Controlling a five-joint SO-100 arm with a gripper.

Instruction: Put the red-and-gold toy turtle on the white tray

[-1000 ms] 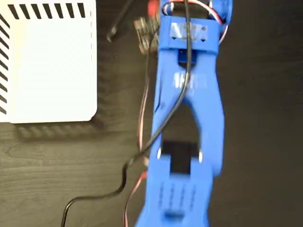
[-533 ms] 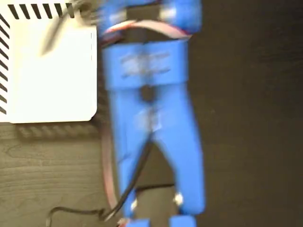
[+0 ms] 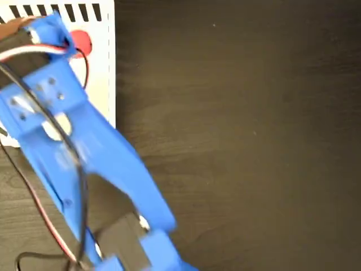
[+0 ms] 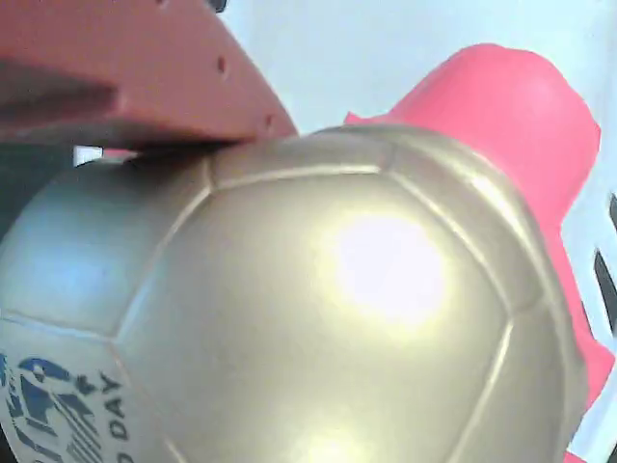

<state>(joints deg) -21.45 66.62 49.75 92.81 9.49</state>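
Observation:
The red-and-gold toy turtle [image 4: 366, 289] fills the wrist view, its shiny gold shell close to the lens and its red head at the upper right. One reddish finger [image 4: 125, 72] presses on the shell's top left; the other finger is hidden. In the fixed view only a red bit of the turtle [image 3: 82, 40] peeks out beside the blue arm's tip. My gripper [image 3: 67, 40] is shut on the turtle over the upper part of the white tray [image 3: 100, 73]. The tray's white surface [image 4: 386, 39] shows behind the turtle; whether the turtle touches it I cannot tell.
The blue arm [image 3: 84, 152] slants from the bottom centre up to the top left, covering much of the tray. Black and red cables [image 3: 34, 192] run along it. Dark wooden tabletop [image 3: 242, 141] spreads to the right.
The arm has swung left from the middle of the table to above the tray, carrying the turtle with it.

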